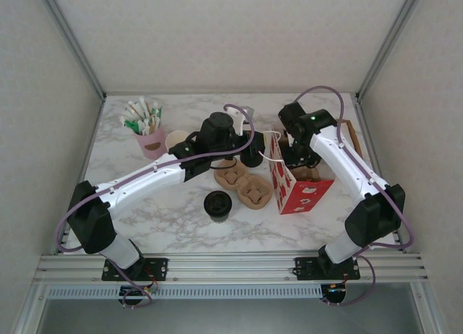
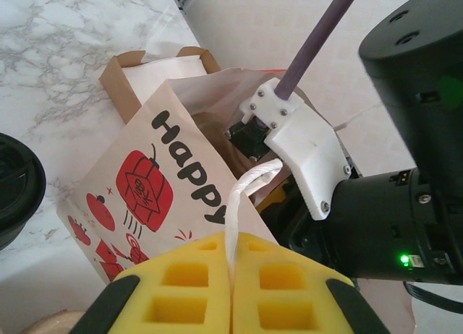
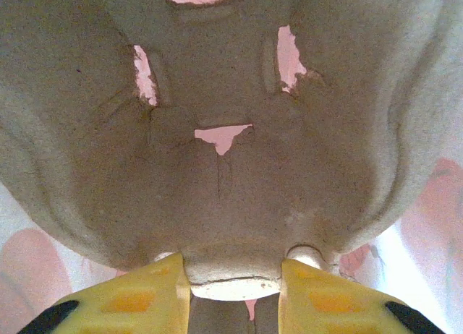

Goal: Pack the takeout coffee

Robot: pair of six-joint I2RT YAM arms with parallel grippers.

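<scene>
The takeout coffee (image 1: 217, 205), a small cup under a round black lid, stands on the marble table in front of the arms, apart from both grippers. A red and white paper bag (image 1: 298, 189) printed "Happy" (image 2: 148, 186) stands to its right. My left gripper (image 2: 231, 241) is shut on the bag's white handle (image 2: 242, 197), holding it up at the bag's left side (image 1: 269, 141). My right gripper (image 3: 235, 276) is down in the bag's mouth (image 1: 300, 160), shut on the rim of a pulp cup carrier (image 3: 231, 131) whose edge shows in the bag (image 1: 309, 173).
One more pulp carrier lies left of the bag. A squat black cylinder (image 1: 252, 157) stands beside my left gripper. A pink cup of sachets (image 1: 148, 135) and lidless cream cups (image 1: 176, 140) stand at the back left. A brown cardboard box (image 2: 155, 66) sits behind the bag.
</scene>
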